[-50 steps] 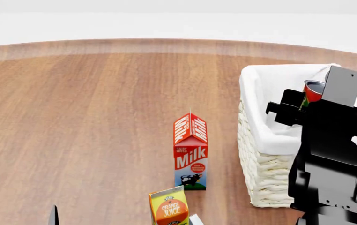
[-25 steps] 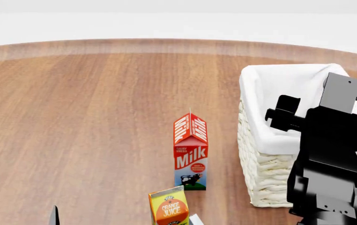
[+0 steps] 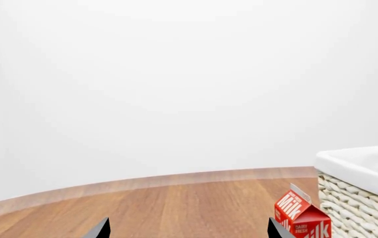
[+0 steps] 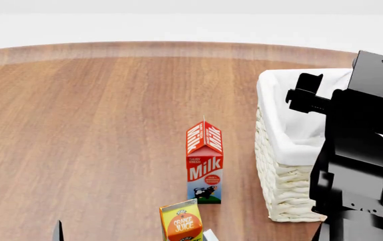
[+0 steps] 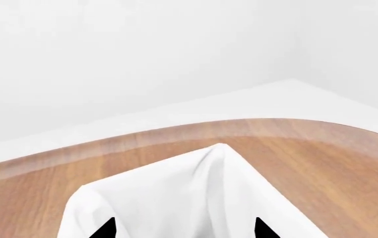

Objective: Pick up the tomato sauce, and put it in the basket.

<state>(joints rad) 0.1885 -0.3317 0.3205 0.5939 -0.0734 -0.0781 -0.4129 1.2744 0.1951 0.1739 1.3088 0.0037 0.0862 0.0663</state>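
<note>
Your right gripper [image 5: 183,229] is wide apart and holds nothing, right above the basket [image 4: 282,165]. You can't see the tomato sauce now; I think it's down inside.

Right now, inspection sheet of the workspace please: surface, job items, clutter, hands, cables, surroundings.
Surface: round wooden table, bare wood over most of it.
Job's things: basket stands at the table's right side, white cloth lining folded over its rim; tomato sauce not visible in any view.
Clutter: milk carton upright, apart from the basket; orange juice carton upright nearer the robot.
Hands: right hand over the basket lining, fingertips apart, nothing between them; left hand low over the table, fingertips apart, empty.
Cables: nothing seen.
Surroundings: plain white floor and backdrop, nothing else seen.
</note>
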